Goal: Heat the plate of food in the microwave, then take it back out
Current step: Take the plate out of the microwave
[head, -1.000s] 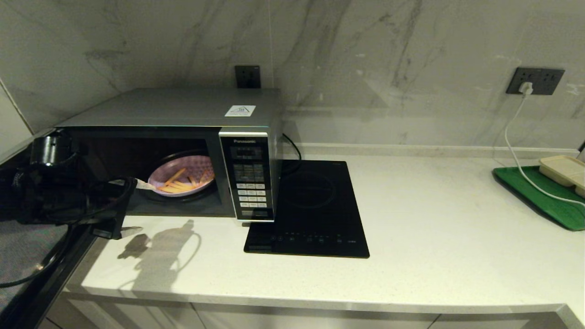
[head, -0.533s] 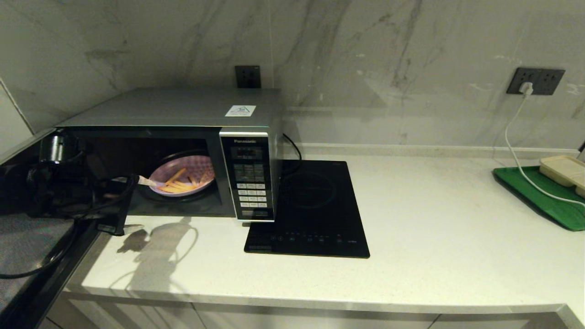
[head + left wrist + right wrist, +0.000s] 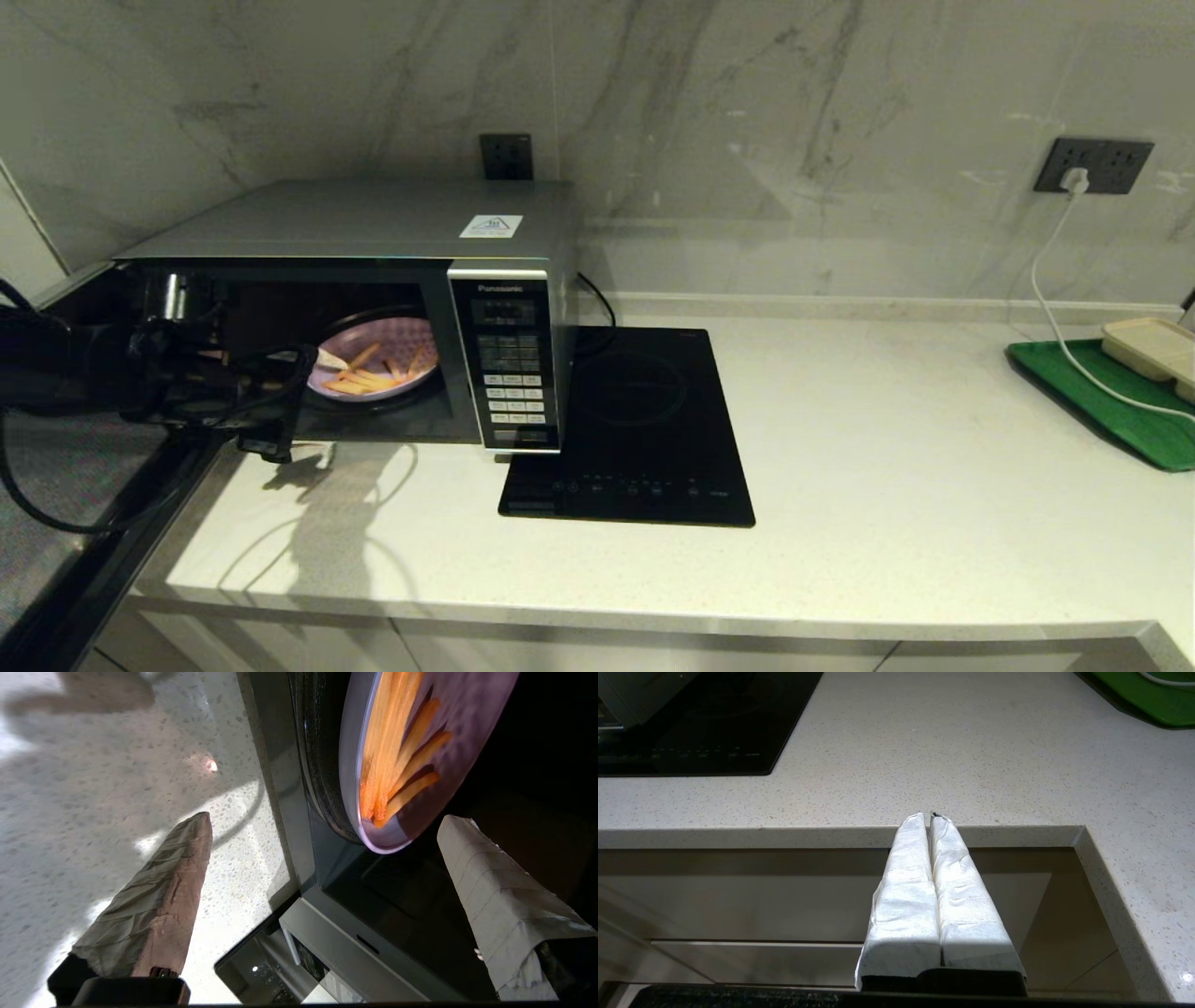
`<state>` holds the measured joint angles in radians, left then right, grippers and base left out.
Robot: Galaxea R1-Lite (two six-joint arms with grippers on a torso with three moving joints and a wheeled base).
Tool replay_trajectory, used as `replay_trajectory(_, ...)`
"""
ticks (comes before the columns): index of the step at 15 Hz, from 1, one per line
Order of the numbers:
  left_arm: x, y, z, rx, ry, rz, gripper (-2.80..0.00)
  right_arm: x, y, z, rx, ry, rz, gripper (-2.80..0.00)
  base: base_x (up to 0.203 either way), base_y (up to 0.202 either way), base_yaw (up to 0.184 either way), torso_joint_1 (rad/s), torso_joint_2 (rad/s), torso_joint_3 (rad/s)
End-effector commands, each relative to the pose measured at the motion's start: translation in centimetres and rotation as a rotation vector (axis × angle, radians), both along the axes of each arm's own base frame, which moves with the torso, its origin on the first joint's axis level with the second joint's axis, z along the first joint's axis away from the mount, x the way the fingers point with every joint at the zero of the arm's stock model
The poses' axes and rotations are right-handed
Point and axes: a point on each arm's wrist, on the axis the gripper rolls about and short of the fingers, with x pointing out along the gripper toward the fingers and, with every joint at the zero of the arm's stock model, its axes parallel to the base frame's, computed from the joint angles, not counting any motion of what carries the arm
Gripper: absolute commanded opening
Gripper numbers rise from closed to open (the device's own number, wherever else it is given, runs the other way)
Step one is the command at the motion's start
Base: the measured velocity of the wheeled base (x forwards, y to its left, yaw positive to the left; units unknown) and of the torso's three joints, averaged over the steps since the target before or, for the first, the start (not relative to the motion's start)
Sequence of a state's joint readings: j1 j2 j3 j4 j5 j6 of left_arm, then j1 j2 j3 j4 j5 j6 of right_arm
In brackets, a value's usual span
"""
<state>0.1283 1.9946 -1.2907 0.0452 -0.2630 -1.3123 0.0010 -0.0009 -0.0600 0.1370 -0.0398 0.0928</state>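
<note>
The silver microwave (image 3: 373,219) stands open at the counter's left, its door (image 3: 84,523) swung out to the left. Inside, on the turntable, sits the lilac plate of food (image 3: 392,350) with orange fries (image 3: 397,756). My left gripper (image 3: 322,406) is open at the cavity's front left, a little short of the plate (image 3: 467,718). One of its taped fingers (image 3: 490,882) reaches into the cavity near the plate's rim, while the other hangs over the counter in front. Nothing is held by the left gripper (image 3: 327,819). My right gripper (image 3: 930,815) is shut and empty, parked above the counter's front edge.
A flat black induction cooktop (image 3: 644,429) lies right of the microwave. At the far right a green tray (image 3: 1102,401) carries a beige tray (image 3: 1153,345), with a white cable (image 3: 1055,280) running from a wall socket. The open door stands left of my left arm.
My left gripper has moved right and up from in front of the open door to the cavity's mouth, nearing the plate. The plate has not moved.
</note>
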Motion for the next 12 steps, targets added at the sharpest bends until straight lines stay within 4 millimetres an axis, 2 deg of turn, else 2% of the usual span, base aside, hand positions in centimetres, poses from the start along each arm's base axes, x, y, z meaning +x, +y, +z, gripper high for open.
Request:
replay_trajectory(1,0.9,0.0,-1.0,-0.008,0.024,0.001,0.0,0.0,0.0,0.0,0.001,0.002,0.0,-2.8,0.0,0.0,0.0,0.0,0.0,0.0)
replay_trajectory(12,2.2,-0.4,-2.3,-0.004,0.106,-0.01,0.0,0.0,0.0,0.0,0.001,0.002,0.0,-2.8,0.0,0.0,0.0,0.0,0.0,0.0)
